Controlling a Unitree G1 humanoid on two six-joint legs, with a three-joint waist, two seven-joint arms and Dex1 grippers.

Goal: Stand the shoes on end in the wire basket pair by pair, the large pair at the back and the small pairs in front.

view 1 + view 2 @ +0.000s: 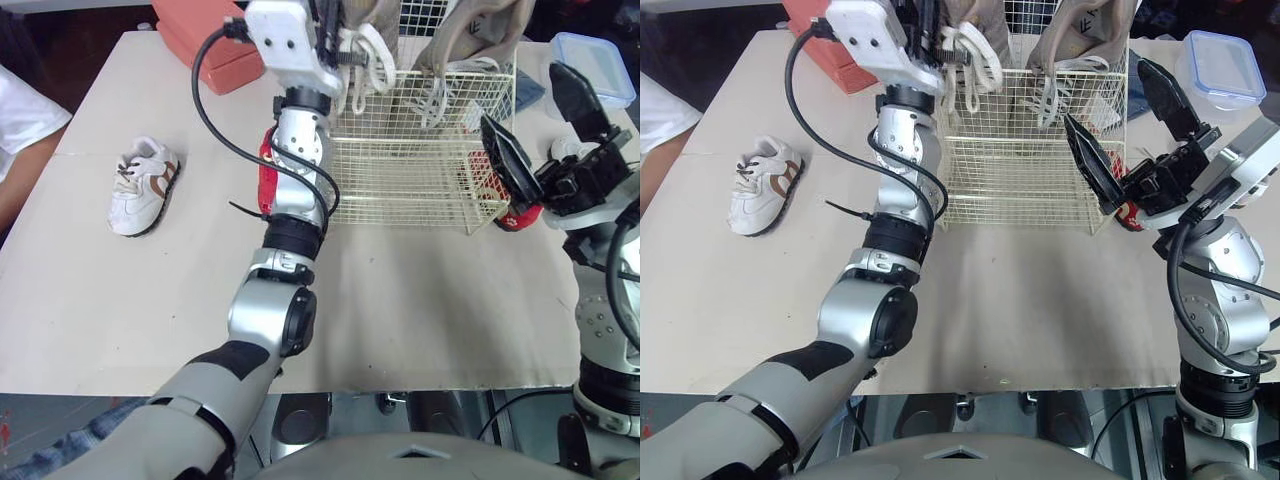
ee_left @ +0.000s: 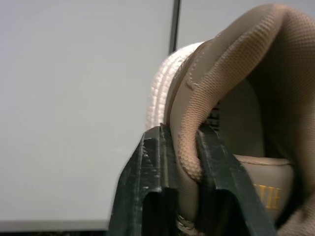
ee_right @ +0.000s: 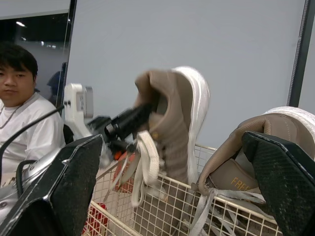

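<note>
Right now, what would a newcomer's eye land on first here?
The left gripper, fingers shut on the heel collar of a large tan shoe, holds it on end at the back left of the wire basket. Its twin stands at the back right. A small white shoe lies alone on the table to the robot's left, and the right gripper is open by the basket's right side.

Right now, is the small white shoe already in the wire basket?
No, the small white shoe lies on the table, well left of the wire basket.
</note>
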